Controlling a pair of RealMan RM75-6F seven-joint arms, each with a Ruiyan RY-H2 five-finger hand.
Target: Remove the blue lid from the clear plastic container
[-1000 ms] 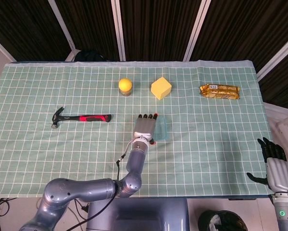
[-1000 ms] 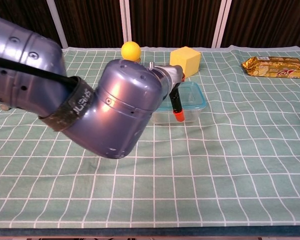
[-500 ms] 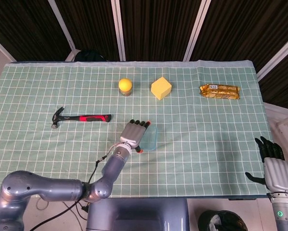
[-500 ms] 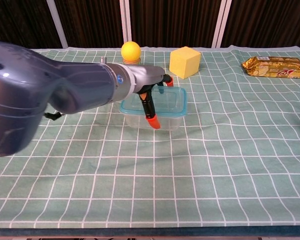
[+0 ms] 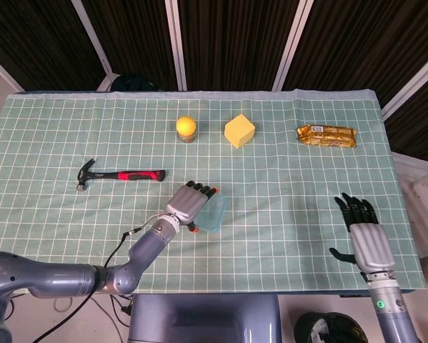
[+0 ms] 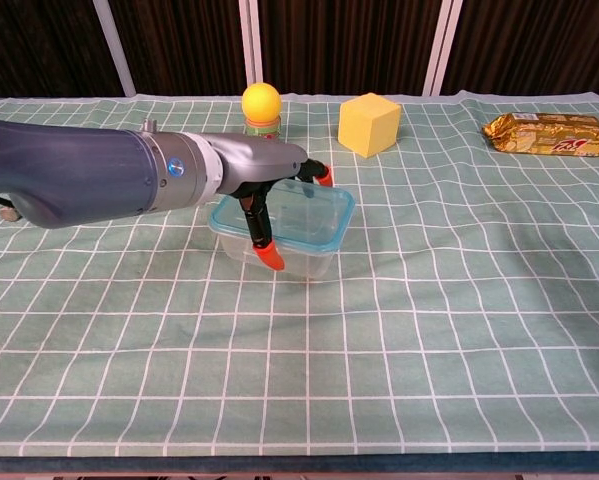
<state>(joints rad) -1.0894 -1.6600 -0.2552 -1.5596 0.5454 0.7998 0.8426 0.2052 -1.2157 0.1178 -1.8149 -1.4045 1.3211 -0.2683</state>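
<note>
Nearest to me, my right hand (image 5: 364, 230) hangs over the near right part of the table (image 5: 292, 214), fingers spread and holding nothing. My left hand (image 5: 188, 205) lies over the container (image 6: 279, 232) in the near middle, fingers draped across the blue lid (image 6: 319, 200) and its thumb (image 6: 259, 232) down the front wall; I read that as a grip on the box, lid included. The lid is not yet off, and the box looks tilted, its right end nearer me.

To do this step well, I judge I should bring the right hand in to hold the clear body down, then shift the left fingertips (image 6: 322, 177) to the lid's rim alone and peel up from one corner. Pulling with the thumb on the wall would only lift the whole box.

Counting outward: one container with one lid, then one hammer (image 5: 121, 174) to the left. Along the far side stand one yellow ball on a small stand (image 5: 186, 128), one yellow block (image 5: 239, 131) and one gold packet (image 5: 326, 136).
</note>
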